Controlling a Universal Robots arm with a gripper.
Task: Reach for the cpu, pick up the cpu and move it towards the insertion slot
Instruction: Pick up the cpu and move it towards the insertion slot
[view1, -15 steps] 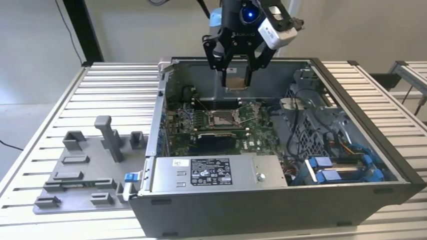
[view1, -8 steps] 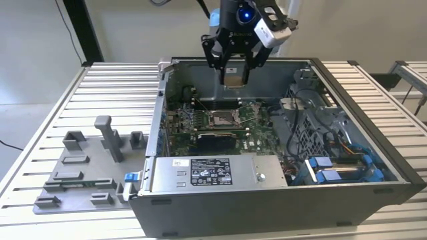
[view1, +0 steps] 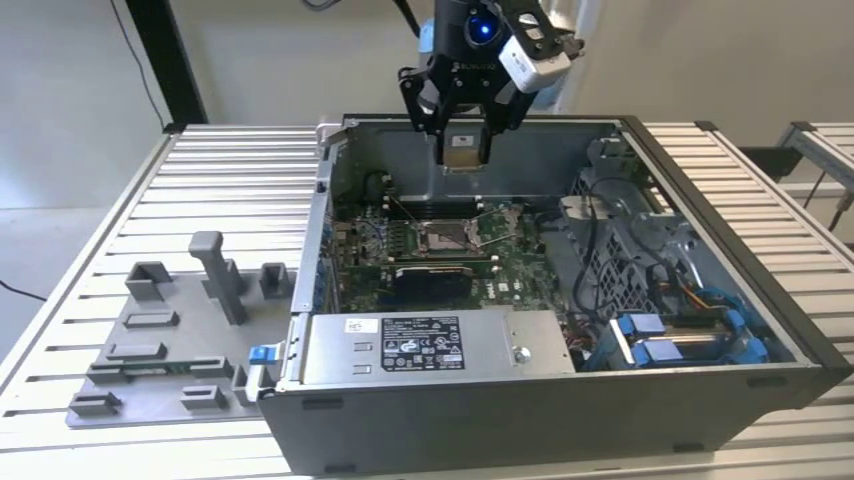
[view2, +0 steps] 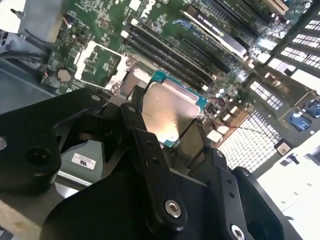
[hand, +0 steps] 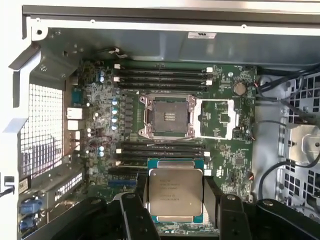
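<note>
Your black end effector (hand: 175, 210) grips the silvery square cpu (hand: 175, 194) above the metal-framed insertion slot (hand: 167, 116).

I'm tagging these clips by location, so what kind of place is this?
Likely a robotics lab or assembly test cell: an open computer case sits on a slatted aluminium table, beside a grey fixture plate, while the tool holds a cpu.

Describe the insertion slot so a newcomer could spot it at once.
Start at the open computer case and find the green motherboard on its floor. At its middle is the insertion slot, a square socket with a shiny metal frame, unlike the long dark memory slots beside it.
</note>
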